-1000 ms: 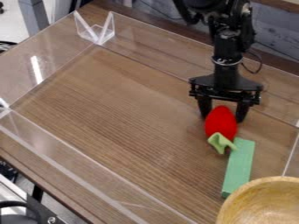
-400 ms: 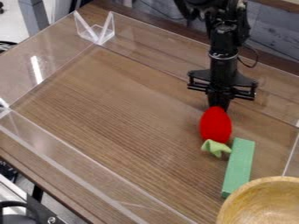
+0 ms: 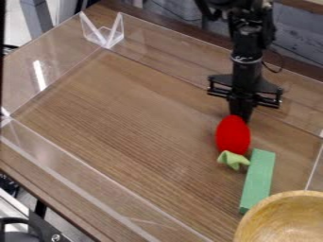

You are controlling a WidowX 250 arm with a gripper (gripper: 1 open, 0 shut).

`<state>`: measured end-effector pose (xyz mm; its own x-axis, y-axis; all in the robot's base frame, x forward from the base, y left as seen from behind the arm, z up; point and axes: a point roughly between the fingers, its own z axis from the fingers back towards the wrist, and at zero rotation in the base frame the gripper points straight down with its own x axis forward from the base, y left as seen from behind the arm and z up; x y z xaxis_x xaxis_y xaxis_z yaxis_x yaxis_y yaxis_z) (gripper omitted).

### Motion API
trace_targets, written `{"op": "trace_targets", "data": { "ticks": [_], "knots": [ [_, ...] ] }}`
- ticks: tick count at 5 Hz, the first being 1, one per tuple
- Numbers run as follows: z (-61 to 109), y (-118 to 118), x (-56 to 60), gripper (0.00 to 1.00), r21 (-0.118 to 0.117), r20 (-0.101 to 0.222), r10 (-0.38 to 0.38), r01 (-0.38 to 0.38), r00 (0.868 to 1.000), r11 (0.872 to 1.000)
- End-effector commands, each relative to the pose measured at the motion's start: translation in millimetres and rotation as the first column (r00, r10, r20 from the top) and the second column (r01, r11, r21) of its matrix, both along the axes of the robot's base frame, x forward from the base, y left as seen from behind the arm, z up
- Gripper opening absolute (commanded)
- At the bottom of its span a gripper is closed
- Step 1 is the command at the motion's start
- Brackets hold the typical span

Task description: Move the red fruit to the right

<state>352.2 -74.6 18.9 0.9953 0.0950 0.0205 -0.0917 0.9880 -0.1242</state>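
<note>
The black gripper (image 3: 239, 112) is seen with its fingers brought together, pointed down toward the tabletop in the right half of the view. Its tips are placed right at the upper end of the red fruit (image 3: 232, 135), the end opposite the leafy cap; whether the fruit is touched by them cannot be told. Above the gripper, the black robot arm (image 3: 247, 43) is extended up to the top edge of the view, and a thin dark cable (image 3: 273, 64) is looped out beside it on the right. The fruit is laid on the wooden table (image 3: 120, 104), right of the middle of the view, with its rounded red body turned toward the gripper and its pale green leafy cap (image 3: 232, 161) pointed toward the bottom of the view. Just to the right of the cap, and reaching lower in the view, a flat light green block (image 3: 258, 181) is set lengthwise, its long sides slightly slanted. Below the block, in the bottom right corner, a tan bowl (image 3: 280, 222) is partly cut off by the edges of the view. Well apart from these things, near the top left, a whitish, see-through angular object (image 3: 104, 32) is placed by the table's far edge. In the bottom left corner, dark cables (image 3: 23, 223) are bunched beside the table, and the rest of them is hidden by the edge of the view.
</note>
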Motion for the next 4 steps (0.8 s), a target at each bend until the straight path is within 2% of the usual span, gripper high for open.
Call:
{"op": "trace_targets", "data": {
  "ticks": [1, 2, 3, 4],
  "knots": [
    [11.0, -14.7, 5.2, 0.00, 0.004, 0.036, 0.001, -0.001, 0.999, 1.000],
    [13.8, -15.7, 8.7, 1.00, 0.009, 0.031, 0.033, -0.033, 0.999, 0.999],
    [16.1, -14.6, 12.8, 1.00, 0.014, 0.023, 0.074, -0.075, 0.997, 0.997],
    [14.2, -21.6, 10.4, 1.00, 0.015, 0.028, 0.034, -0.034, 0.999, 0.999]
  ]
}}
